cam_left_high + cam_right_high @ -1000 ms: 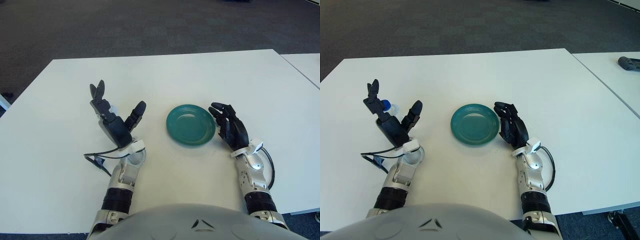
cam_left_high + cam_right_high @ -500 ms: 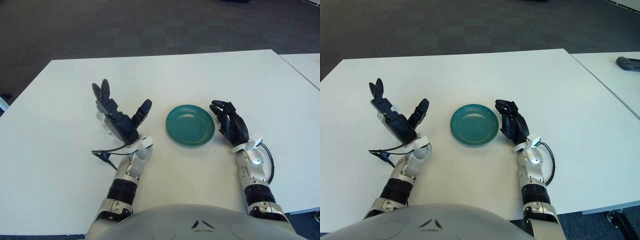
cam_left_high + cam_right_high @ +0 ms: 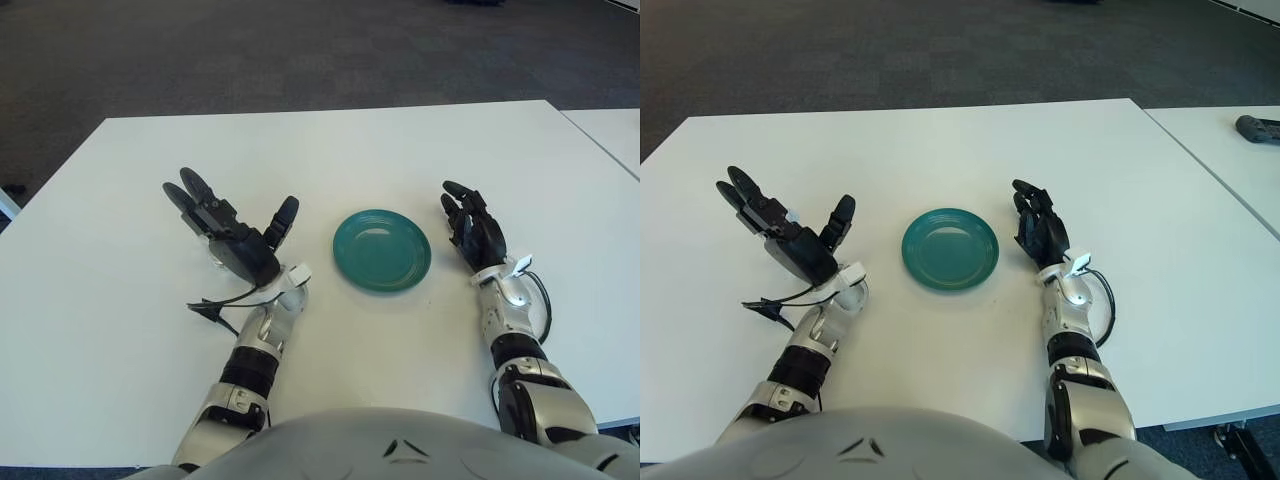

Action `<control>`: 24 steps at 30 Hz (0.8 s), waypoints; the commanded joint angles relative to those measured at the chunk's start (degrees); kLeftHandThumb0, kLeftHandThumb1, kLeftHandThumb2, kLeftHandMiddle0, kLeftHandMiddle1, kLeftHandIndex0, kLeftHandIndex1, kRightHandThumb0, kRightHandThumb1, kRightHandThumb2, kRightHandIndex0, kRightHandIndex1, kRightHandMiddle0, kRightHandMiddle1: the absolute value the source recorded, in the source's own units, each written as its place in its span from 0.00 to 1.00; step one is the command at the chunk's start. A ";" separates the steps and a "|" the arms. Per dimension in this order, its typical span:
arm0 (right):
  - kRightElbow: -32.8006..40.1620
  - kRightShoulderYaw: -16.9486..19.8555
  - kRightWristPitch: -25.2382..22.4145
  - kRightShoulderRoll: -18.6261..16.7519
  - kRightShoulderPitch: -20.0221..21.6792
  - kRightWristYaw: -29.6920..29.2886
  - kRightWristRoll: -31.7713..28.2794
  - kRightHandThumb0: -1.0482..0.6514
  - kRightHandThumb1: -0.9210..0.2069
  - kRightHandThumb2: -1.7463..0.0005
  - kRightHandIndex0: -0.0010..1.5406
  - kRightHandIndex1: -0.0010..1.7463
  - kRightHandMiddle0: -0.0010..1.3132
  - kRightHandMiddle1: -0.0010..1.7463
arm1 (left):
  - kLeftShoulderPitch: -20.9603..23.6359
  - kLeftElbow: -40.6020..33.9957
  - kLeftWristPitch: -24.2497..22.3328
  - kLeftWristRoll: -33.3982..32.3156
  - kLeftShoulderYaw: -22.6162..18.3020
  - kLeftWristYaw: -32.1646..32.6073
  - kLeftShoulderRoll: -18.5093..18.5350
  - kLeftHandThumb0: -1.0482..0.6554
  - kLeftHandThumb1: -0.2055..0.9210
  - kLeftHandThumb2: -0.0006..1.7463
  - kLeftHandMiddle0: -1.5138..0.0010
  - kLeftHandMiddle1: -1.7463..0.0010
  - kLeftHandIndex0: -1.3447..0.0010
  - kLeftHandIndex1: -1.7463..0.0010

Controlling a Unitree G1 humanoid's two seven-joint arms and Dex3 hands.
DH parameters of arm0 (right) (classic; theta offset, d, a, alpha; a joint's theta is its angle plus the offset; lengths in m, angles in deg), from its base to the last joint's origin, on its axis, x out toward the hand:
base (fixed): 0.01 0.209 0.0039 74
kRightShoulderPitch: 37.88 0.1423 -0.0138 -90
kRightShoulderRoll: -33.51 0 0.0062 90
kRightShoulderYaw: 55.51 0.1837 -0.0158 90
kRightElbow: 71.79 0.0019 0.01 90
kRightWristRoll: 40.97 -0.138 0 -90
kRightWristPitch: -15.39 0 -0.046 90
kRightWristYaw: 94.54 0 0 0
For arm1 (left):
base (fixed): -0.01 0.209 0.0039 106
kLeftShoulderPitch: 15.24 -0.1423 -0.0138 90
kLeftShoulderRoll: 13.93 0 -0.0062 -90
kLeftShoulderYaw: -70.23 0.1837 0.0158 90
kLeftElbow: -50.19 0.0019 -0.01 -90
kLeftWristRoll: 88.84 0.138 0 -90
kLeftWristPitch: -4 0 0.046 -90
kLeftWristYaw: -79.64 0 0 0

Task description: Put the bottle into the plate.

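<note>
Left hand [image 3: 232, 232]: fingers spread, palm raised, grasping nothing. It sits left of the teal plate [image 3: 381, 249], well short of it.

Bottle [image 3: 214, 258]: only a sliver of clear plastic shows at the hand's lower left edge, behind the palm, standing on the white table [image 3: 400, 150]. In the right eye view a pale spot [image 3: 790, 213] by the fingers may be its cap; cannot confirm. It is not on the plate.

Right hand [image 3: 1041, 232]: fingers relaxed, empty, just right of the plate, moving away from it.

Risks, as judged:
- Fingers close with the bottle off-centre behind the palm, so it is knocked over or pushed away rather than gripped.
- A light clear bottle may slip from a three-finger hold during the carry.
- A black cable [image 3: 215, 305] trails on the table beside the left wrist and could drag.

Hidden or unclear: bottle's height, fill level, whether it is upright or touching the palm. Dark object at the far right edge [image 3: 1258, 127] on the neighbouring table is cut off, unidentified.
</note>
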 commanded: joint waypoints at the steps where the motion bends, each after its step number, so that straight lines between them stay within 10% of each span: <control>1: -1.70 0.60 -1.24 -2.57 -3.60 0.16 -1.50 0.17 0.00 0.58 0.17 0.03 0.00 0.39 | 1.04 -0.53 -1.73 -4.11 0.08 -1.93 -6.03 0.00 1.00 0.19 1.00 1.00 1.00 1.00; 12: -1.98 1.39 -4.76 -0.42 -3.17 1.57 -1.83 0.15 0.00 0.58 0.18 0.02 0.00 0.44 | 2.31 -0.13 -2.96 -8.28 1.58 -0.65 -6.73 0.00 1.00 0.17 0.97 0.99 0.98 0.99; 16: -0.62 0.27 -10.04 0.82 -3.69 -2.48 0.45 0.15 0.00 0.61 0.17 0.01 0.00 0.47 | 3.26 0.77 -1.69 -8.60 2.41 0.06 -5.89 0.02 1.00 0.12 0.84 0.93 0.99 0.66; 24: 5.64 -0.91 -6.86 -3.64 -3.37 -2.22 -0.93 0.15 0.00 0.61 0.16 0.01 0.00 0.51 | 0.91 -0.30 -0.50 -7.17 4.44 -0.11 -3.45 0.04 1.00 0.10 0.82 0.84 1.00 0.51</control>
